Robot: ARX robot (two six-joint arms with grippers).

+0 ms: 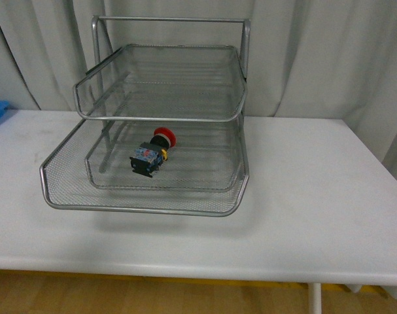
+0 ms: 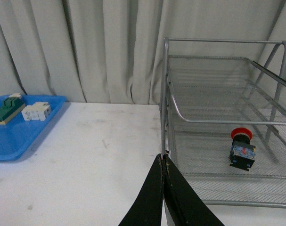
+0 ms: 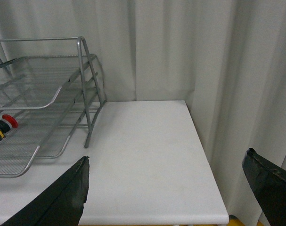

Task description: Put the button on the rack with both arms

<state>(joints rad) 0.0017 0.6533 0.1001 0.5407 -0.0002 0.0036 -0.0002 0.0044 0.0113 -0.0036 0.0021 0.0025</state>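
The button (image 1: 152, 152), with red cap, yellow collar and blue-and-black body, lies on its side on a lower tier of the silver wire-mesh rack (image 1: 142, 204). It also shows in the left wrist view (image 2: 241, 149) and at the edge of the right wrist view (image 3: 1, 125). No arm shows in the front view. My left gripper (image 2: 163, 160) is shut and empty, in front of the table, short of the rack. My right gripper (image 3: 166, 162) is open and empty, in front of the table, well away from the rack (image 3: 62, 89).
A blue plastic tray (image 2: 11, 141) at the table's left end holds a green-and-white block (image 2: 7, 109) and white terminal blocks (image 2: 36, 111). Grey curtains hang behind the white table (image 1: 316, 196). The table's right edge (image 3: 204, 155) is close to my right gripper.
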